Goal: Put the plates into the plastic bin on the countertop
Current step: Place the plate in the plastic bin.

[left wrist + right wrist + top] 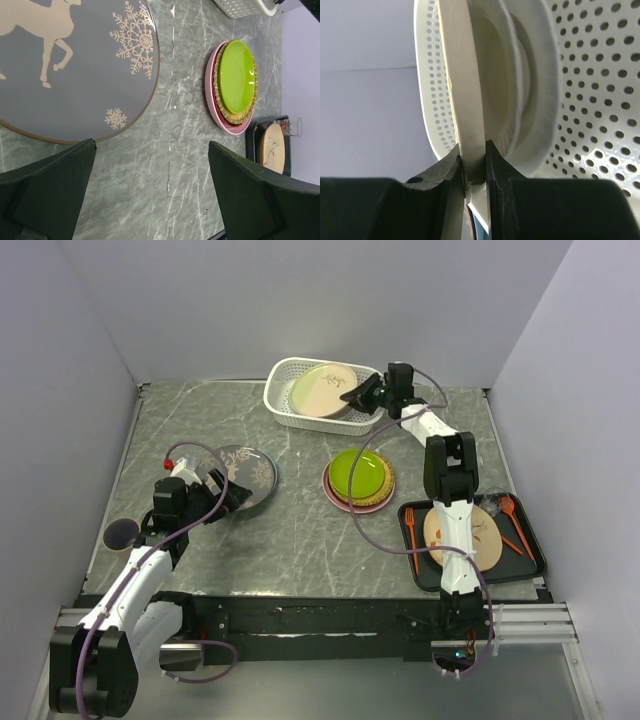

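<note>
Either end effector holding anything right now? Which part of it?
Right end effector pinches the cream plate by its rim, at the plastic bin. Left end effector is open, holding nothing.

The plastic bin [290,418] is sitting at the far middle of the tabletop [300,530]. The right gripper [360,393] is pinching the edge of a tilted plate [325,390] over the bin, with other plates lying inside. A stack of plates [358,478] is lying in front of the bin. A single plate [250,472] is lying further left, with the left gripper [228,492] just beside its near edge. A tray [530,558] is sitting right of the stack, carrying a tray plate [490,535].
</note>
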